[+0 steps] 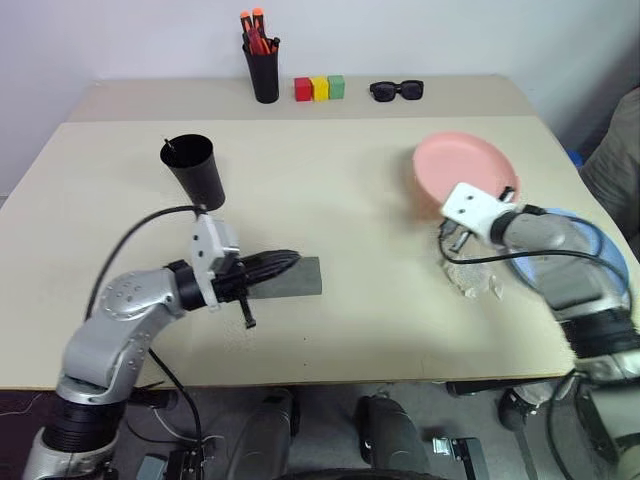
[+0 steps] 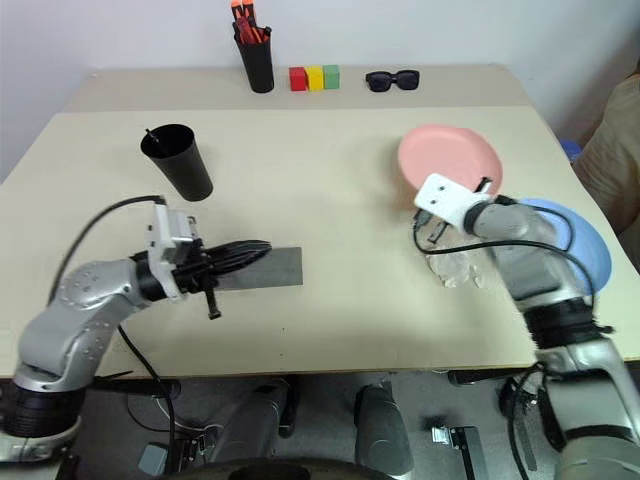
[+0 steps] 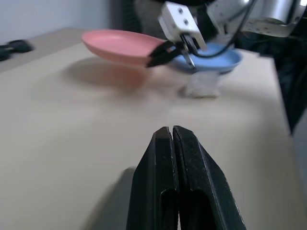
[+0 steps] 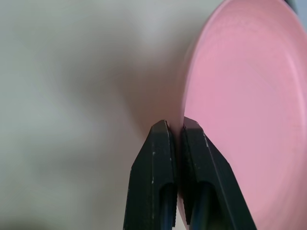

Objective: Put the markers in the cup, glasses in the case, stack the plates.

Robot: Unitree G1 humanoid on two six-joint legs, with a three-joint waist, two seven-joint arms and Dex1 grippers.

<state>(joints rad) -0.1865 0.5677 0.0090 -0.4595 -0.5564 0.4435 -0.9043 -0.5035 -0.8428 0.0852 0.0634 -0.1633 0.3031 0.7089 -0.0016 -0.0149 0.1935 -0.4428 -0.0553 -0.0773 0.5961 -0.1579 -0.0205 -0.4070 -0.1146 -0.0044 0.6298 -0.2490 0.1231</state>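
Note:
My right gripper [image 4: 175, 125] is shut on the near rim of the pink plate [image 1: 465, 165], which sits a little above the table with its shadow under it. The light blue plate [image 2: 585, 245] lies to its right, partly under my right arm. My left gripper [image 1: 290, 262] is shut and empty, lying level over the flat grey case [image 1: 305, 280] and pointing right. The tall black cup [image 1: 195, 170] stands behind my left arm, with a slim dark tip showing at its rim. The markers can be made out, and the glasses are in view.
At the back edge stand a narrow black cup of orange-capped markers [image 1: 264, 65], three coloured blocks [image 1: 319, 88] and black sunglasses [image 1: 397, 91]. A crumpled clear plastic piece [image 1: 470, 275] lies under my right wrist.

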